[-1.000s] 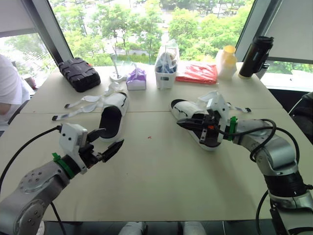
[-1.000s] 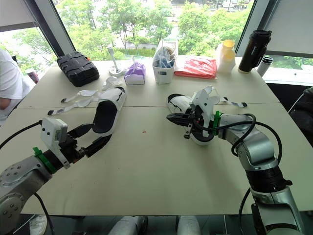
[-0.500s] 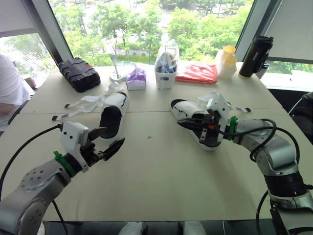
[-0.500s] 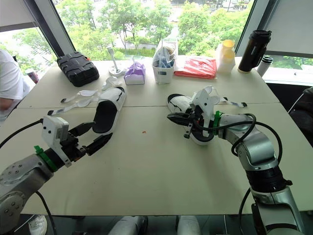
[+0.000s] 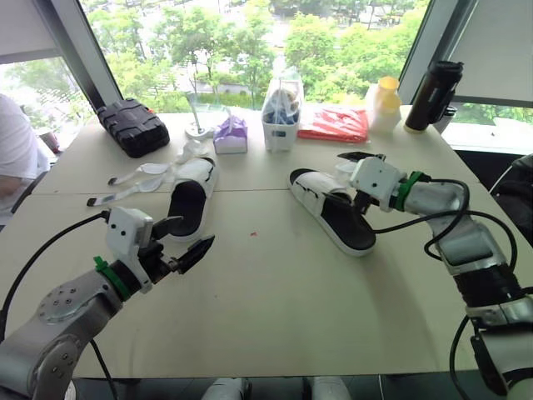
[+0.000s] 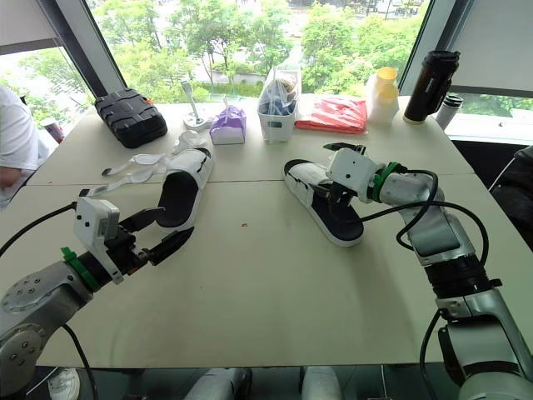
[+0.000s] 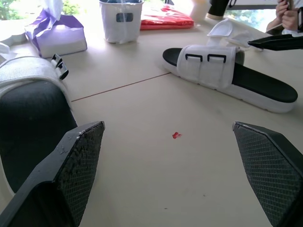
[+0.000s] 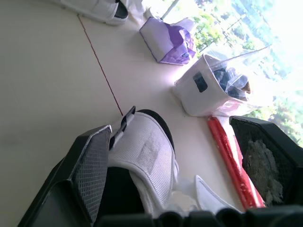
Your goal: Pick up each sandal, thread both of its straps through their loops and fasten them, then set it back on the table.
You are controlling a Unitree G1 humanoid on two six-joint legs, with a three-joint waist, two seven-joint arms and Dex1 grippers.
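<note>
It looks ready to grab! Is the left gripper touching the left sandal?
Cannot tell. In the left eye view a finger of the left gripper overlaps the left sandal at its heel; no view shows gap or contact.

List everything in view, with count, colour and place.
left sandal: one, white and black, left of centre
right sandal: one, white and black, right of centre
case: one, black, far left
tissue pack: one, purple, far centre
basket: one, white, beside tissue pack
packet: one, red, far right
bottle: one, yellow-capped, beside packet
flask: one, black, far right corner
table: one, beige
person: one, white sleeve, left edge
left end effector: open, by left sandal
right end effector: open, at right sandal
</note>
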